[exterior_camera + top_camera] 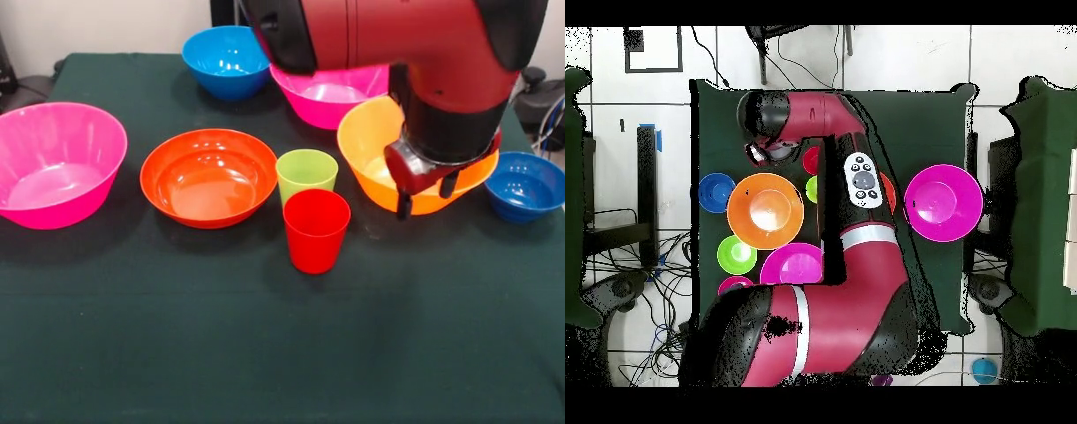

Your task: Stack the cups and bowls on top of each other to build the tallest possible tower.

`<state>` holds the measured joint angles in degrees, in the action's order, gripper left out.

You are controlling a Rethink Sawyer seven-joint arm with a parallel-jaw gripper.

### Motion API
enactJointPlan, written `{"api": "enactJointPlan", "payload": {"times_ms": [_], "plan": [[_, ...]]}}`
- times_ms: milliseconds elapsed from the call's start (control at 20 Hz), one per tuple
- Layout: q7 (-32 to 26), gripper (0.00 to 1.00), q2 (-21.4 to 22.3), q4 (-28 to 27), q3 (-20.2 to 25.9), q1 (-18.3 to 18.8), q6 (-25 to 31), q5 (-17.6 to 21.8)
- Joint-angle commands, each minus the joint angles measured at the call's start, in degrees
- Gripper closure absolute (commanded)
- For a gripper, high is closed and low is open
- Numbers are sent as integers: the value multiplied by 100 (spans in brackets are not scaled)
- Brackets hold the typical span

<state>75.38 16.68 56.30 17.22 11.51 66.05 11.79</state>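
Orange big bowl (375, 141), unstacked, on the green-clothed bench (265, 353) beside the lime cup (306, 172) and red cup (316, 230). Jaws (425, 196) hang at its front rim; their opening cannot be told. Risk: descent strikes the rim, tipping the bowl against the cups.

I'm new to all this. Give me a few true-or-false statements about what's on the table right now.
1. The red cup stands inside the lime green cup. False: it stands upright on the cloth just in front of it.
2. The tool hangs in front of the big orange bowl. True.
3. A tower is already built. False: each bowl sits alone on the dark green tablecloth.
4. The red-orange bowl is empty. True.
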Motion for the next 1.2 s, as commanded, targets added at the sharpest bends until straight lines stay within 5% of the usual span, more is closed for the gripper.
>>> {"api": "enactJointPlan", "payload": {"times_ms": [50, 250, 650, 900, 1200], "plan": [[-686, 0, -546, -1290, 42, -135, 1568, 573], [-644, 0, -652, -1537, 140, -146, 1839, 602], [-234, 0, -483, -1423, 119, -158, 928, 643], [-172, 0, -394, -1112, 44, -141, 804, 608], [498, 0, 241, -312, -364, -368, 609, 603]]}}
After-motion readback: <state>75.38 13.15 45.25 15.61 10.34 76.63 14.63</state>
